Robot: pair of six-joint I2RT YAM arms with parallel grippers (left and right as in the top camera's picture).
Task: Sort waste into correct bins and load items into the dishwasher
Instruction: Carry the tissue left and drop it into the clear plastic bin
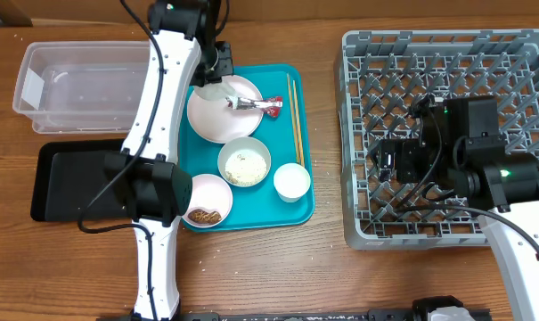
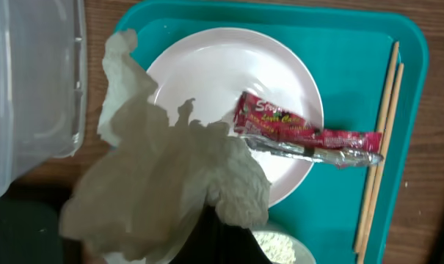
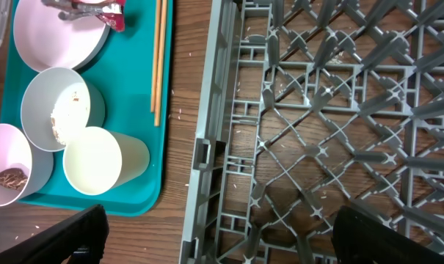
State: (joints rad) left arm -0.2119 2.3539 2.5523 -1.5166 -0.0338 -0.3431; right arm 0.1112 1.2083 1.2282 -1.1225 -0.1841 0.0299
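1. Nearest me on the teal tray point(image 1: 300, 209) sit the scrap bowl point(image 1: 207, 203), the rice bowl point(image 1: 244, 163) and the white cup point(image 1: 291, 181). None of them is loaded yet. The black tray point(image 1: 64, 178) lies just beside them on the left.

2. To the right, the right gripper point(image 3: 218, 220) hangs over the dish rack point(image 1: 447, 62) with its fingers spread wide and nothing between them. The rack holds no dishes.

3. Further back is the pink plate point(image 2: 229, 81). The red wrapper point(image 2: 302, 133) lies across its right edge and points toward the chopsticks point(image 2: 383, 139) at the tray's rim.

4. Above the plate's left side, the left gripper point(image 1: 217, 71) appears clamped on the crumpled tissue point(image 2: 170, 176). The tissue bunches close under the wrist camera and hides the fingers, so I cannot tell how much of it they hold.

5. Farthest off, at the back left, waits the clear tub point(image 1: 82, 76), near the plate.

6. What could go wrong:
   - The tissue is light and loosely wadded, so a pinch on one fold could slip out on the way over and drop it onto the table between tray and tub.
   - A trailing flap might catch the wrapper and drag it off the plate.
   - The tub and the black tray sit side by side, so a release at the wrong moment puts the tissue in the wrong bin.
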